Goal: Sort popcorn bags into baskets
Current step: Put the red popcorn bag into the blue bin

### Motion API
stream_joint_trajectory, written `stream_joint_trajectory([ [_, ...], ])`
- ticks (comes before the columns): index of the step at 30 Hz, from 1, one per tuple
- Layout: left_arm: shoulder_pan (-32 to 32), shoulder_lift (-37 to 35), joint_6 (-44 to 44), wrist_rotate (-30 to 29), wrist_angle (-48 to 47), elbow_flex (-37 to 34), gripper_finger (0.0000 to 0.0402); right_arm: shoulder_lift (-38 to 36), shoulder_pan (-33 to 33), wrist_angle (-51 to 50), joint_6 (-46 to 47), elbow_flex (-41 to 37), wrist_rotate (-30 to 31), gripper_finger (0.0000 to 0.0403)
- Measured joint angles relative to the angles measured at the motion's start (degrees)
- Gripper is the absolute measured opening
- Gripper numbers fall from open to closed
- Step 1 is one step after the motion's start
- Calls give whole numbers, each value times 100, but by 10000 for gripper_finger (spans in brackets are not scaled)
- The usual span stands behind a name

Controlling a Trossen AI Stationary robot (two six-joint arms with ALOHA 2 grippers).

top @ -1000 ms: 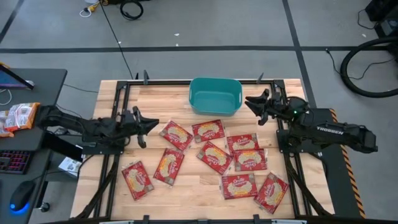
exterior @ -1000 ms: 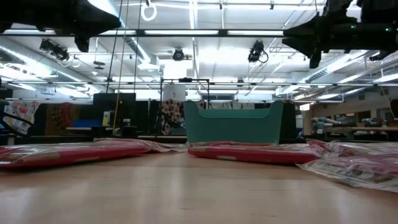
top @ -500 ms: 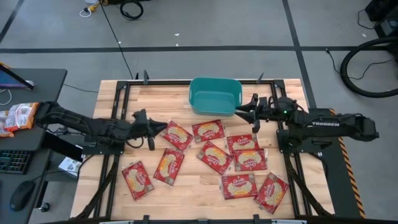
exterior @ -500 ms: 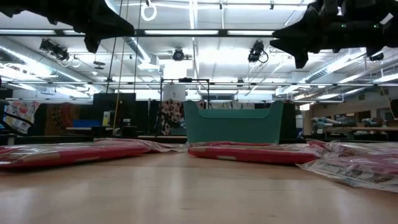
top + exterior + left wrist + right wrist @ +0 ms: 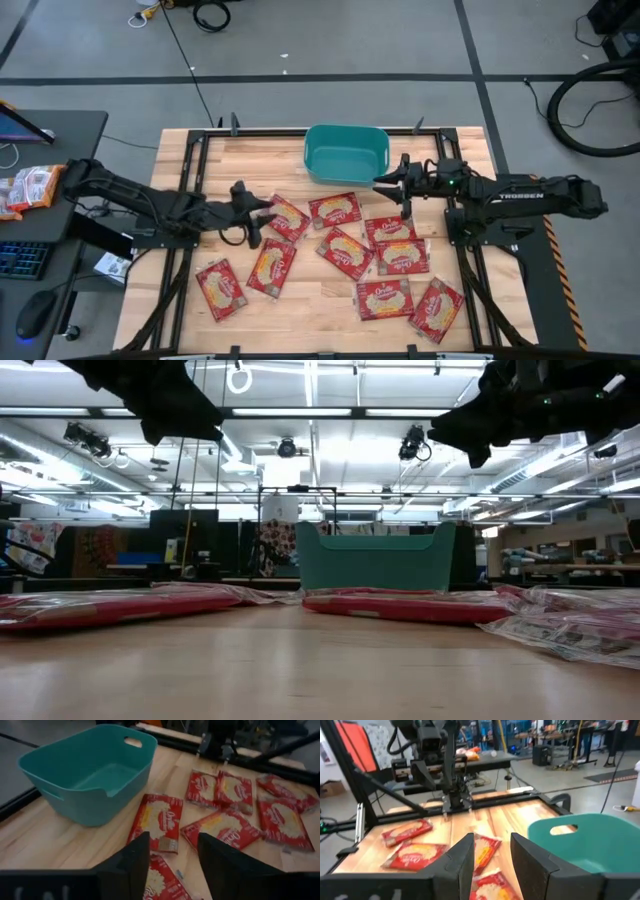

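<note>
Several red popcorn bags (image 5: 345, 250) lie flat on the wooden table, near of the teal basket (image 5: 345, 154), which stands at the far middle with nothing in it. My left gripper (image 5: 262, 218) is open, above the left edge of the leftmost bag of the far row (image 5: 287, 218); in the left wrist view that bag (image 5: 162, 885) shows between the fingers (image 5: 131, 862). My right gripper (image 5: 386, 186) is open in the air off the basket's near right corner. The low view shows both arms well above the tabletop.
The table's black frame rails (image 5: 190, 180) run along the left and right sides. Two bags (image 5: 220, 290) lie apart at the near left; bare wood shows left of the basket. A side desk with a keyboard and mouse (image 5: 30, 315) stands off the table's left edge.
My left gripper has moved toward the table's right edge, reaching the leftmost bag of the far row, and its fingers have opened. My right gripper has moved toward the table's left edge, past the basket's near right corner. No bag has moved.
</note>
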Motion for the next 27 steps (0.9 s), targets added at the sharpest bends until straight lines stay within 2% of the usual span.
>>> stream_joint_trajectory([
  [6, -122, 562, -309, 17, -585, 509, 196, 127, 207, -31, -209, 0, 122, 132],
  [12, -136, 1253, -721, 447, -1255, 1112, 196, 125, 432, -27, -445, 0, 464, 132],
  [18, -134, 1962, -574, 463, -2341, 1546, 196, 344, 711, 103, -615, 0, 729, 132],
  [22, -122, 2318, -529, 437, -2921, 1624, 196, 610, 850, 198, -616, 0, 725, 132],
  [27, -10, 2684, -517, 558, -3104, 1631, 196, 882, 988, 335, -654, 13, 720, 132],
])
